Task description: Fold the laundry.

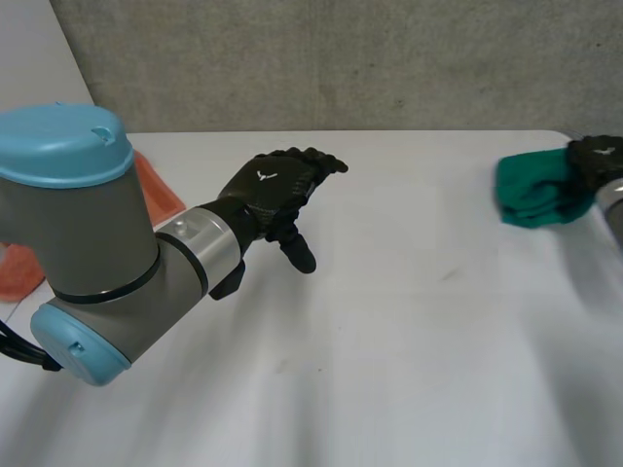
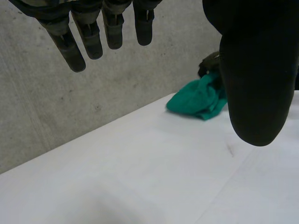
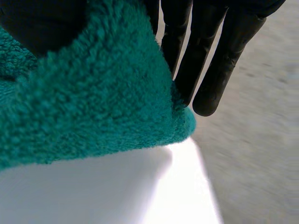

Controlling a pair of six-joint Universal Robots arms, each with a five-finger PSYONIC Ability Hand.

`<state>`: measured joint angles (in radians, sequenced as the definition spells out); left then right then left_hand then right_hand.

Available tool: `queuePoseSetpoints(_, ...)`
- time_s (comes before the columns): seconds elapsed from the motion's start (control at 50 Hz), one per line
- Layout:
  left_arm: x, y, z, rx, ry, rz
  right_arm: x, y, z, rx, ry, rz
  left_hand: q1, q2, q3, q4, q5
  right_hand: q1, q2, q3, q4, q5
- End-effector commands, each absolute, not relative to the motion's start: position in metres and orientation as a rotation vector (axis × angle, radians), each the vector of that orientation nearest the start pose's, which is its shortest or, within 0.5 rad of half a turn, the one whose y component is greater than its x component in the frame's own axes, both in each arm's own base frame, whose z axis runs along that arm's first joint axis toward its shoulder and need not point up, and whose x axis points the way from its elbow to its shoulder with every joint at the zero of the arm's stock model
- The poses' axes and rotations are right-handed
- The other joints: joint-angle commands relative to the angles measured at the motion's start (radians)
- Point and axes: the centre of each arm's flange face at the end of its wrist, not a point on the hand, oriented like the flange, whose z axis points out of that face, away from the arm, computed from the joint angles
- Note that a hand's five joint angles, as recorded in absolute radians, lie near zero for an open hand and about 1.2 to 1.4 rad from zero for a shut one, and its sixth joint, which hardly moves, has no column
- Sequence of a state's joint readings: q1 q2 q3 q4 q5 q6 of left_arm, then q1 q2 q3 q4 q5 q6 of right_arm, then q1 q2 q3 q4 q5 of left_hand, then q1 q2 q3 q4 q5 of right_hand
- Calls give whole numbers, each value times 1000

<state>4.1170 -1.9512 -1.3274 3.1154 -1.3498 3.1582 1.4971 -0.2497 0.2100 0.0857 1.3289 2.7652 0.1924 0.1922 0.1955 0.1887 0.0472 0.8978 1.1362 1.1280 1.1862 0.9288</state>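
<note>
The bunched teal-green terry towel (image 1: 533, 192) is held just above the white table (image 1: 389, 341) near its far right corner, well apart from the left hand (image 1: 274, 190). The right hand (image 1: 596, 156) is on the towel's outer end. In the right wrist view its thumb presses into the pile on one side while its straight fingers (image 3: 219, 56) lie against the other, so the cloth (image 3: 103, 93) is pinched between them at a folded edge. The left hand hovers over the bare middle of the table with its fingers (image 2: 77, 46) straight and spread from the thumb, holding nothing. An orange cloth (image 1: 161, 195) lies at the table's left side, partly hidden behind the left arm (image 1: 88, 243). A grey concrete wall (image 1: 341, 58) stands behind the table.
</note>
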Motion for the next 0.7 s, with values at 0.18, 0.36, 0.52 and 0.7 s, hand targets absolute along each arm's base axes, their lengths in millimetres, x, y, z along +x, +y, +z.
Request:
queuePoseSetpoints(0.18, -337, -226, 248, -802, -1894, 1598, 56, -558, 106, -736, 2188, -2251, 9, 10, 6, 13, -20, 444, 205, 214, 155, 238)
queuePoseSetpoints(0.36, -337, -225, 248, -804, -1894, 1596, 46, -558, 123, -770, 2122, -2262, 9, 10, 6, 13, -20, 453, 214, 222, 164, 247)
queuePoseSetpoints(0.52, -337, -225, 248, -781, -1897, 1583, 22, -560, 126, -782, 2119, -2290, 9, 10, 6, 13, -20, 453, 214, 222, 164, 247)
queuePoseSetpoints(0.7, -338, -224, 246, -780, -1897, 1574, 5, -562, 116, -886, 2149, -2359, 9, 10, 6, 13, -20, -487, -725, -717, -775, -692)
